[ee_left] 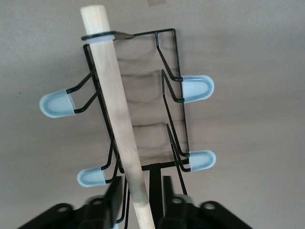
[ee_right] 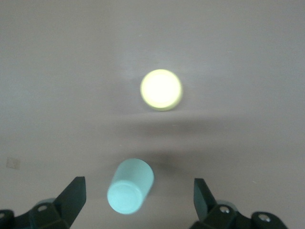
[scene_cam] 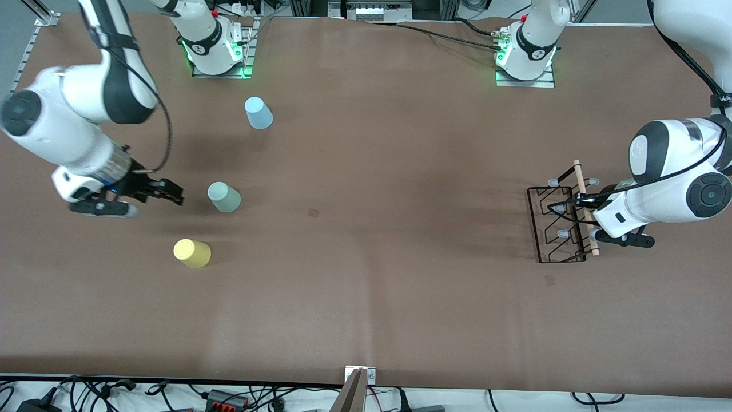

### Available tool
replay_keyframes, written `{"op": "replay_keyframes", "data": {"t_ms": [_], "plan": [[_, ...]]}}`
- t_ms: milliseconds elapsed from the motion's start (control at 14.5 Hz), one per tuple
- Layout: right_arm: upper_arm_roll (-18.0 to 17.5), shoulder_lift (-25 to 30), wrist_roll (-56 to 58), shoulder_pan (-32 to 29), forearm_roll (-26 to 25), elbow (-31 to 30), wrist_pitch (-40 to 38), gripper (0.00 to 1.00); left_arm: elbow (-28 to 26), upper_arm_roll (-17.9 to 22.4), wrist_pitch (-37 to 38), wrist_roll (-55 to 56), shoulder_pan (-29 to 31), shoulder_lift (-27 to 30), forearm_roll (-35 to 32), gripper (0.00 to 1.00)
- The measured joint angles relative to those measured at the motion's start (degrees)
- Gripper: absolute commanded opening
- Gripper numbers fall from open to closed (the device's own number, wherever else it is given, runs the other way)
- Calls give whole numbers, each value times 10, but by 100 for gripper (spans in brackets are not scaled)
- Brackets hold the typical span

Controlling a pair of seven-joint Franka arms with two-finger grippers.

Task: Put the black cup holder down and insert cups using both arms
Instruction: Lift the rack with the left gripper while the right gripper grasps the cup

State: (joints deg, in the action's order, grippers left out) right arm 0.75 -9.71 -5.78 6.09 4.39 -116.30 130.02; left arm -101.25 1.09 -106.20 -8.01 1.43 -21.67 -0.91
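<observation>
The black cup holder point(scene_cam: 557, 224) stands on the table at the left arm's end, its wooden rod handle point(scene_cam: 584, 189) on top. My left gripper point(scene_cam: 579, 201) is over it, closing, with one finger on each side of the rod point(ee_left: 114, 95); the gripper point(ee_left: 140, 183) does not clamp it. Grey-tipped prongs point(ee_left: 196, 88) stick out on both sides. Three cups stand mouth down at the right arm's end: pale green point(scene_cam: 224, 197), yellow point(scene_cam: 192, 253), light blue point(scene_cam: 258, 113). My right gripper point(scene_cam: 166, 191) is open beside the green cup point(ee_right: 130, 186), which stands lower than its fingers point(ee_right: 74, 193).
The yellow cup point(ee_right: 161, 89) is nearer to the front camera than the green one. The arm bases point(scene_cam: 214, 48) stand along the table's edge farthest from the front camera. The brown table point(scene_cam: 372, 229) is bare between cups and holder.
</observation>
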Motion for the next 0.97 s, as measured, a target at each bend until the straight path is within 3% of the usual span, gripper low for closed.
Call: {"op": "replay_keyframes", "data": {"t_ms": [138, 276, 691, 967], "plan": [[0, -32, -9, 30, 0, 0, 33, 100, -3, 0, 0, 0, 0, 0, 0, 13], [-1, -58, -21, 53, 0, 0, 58, 100, -5, 0, 1, 0, 0, 1, 0, 1], [2, -97, -28, 68, 0, -16, 79, 100, 13, -7, -2, -1, -3, 2, 1, 1], [4, -96, -35, 68, 0, -54, 109, 100, 92, -65, 48, 68, -24, 8, 2, 1]]}}
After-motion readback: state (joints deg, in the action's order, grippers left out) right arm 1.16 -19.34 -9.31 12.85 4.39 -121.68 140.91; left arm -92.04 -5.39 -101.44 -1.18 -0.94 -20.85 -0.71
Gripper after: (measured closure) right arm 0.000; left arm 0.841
